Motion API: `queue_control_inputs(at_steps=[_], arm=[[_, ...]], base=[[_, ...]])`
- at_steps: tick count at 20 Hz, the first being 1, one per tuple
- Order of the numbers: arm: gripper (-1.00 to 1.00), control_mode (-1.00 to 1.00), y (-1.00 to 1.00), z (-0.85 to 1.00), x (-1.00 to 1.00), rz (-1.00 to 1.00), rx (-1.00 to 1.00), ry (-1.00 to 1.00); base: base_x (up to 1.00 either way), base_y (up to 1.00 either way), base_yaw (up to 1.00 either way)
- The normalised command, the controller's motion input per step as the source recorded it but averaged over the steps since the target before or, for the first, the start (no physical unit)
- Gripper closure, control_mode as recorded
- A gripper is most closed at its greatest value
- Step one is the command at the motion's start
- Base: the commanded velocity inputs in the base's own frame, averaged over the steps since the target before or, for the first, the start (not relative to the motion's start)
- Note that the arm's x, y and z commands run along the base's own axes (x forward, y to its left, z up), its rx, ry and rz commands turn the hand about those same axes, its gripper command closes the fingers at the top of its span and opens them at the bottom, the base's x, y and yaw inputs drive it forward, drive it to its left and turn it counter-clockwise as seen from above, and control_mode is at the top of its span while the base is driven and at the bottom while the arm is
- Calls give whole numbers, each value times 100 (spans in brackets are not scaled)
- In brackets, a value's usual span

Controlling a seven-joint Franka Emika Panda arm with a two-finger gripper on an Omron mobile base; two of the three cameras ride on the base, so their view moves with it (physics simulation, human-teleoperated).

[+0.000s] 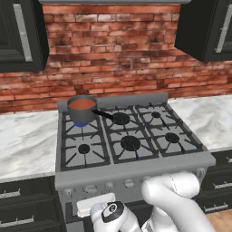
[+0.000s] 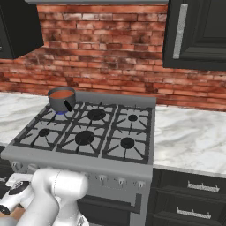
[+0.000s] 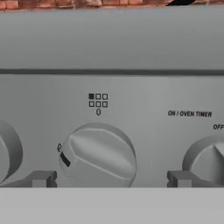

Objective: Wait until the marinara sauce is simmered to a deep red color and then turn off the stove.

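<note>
One saucepan (image 1: 82,110) sits on the back-left burner of the stove (image 1: 131,141), blue flame under it, and the marinara sauce (image 1: 82,104) inside looks orange-red, not deep red yet, I'd say. So the arm hangs low at the range's front, ready for when the colour turns. Its gripper (image 3: 111,180) faces a round knob (image 3: 97,155), fingertips (image 3: 40,179) spread wide to either side, gripping nothing. A little burner chart (image 3: 98,100) above marks the top-left square, which suggests this knob feeds that very burner.
</note>
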Motion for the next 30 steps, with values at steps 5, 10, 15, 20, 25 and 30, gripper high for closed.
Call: queue_control_inputs(at_steps=[5,10,15,20,25,30], arm=[[-100,-100,2,0,3,0,0,0],[-100,-100,0,0,2,0,0,0],[-100,-100,3,0,5,0,0,0],[-100,-100,11,0,9,0,0,0],[-100,-100,4,0,19,0,0,0],[-100,-100,0,1,18,0,2,0]], base=[[0,0,0],[0,0,0],[0,0,0],[0,0,0],[0,0,0],[0,0,0]])
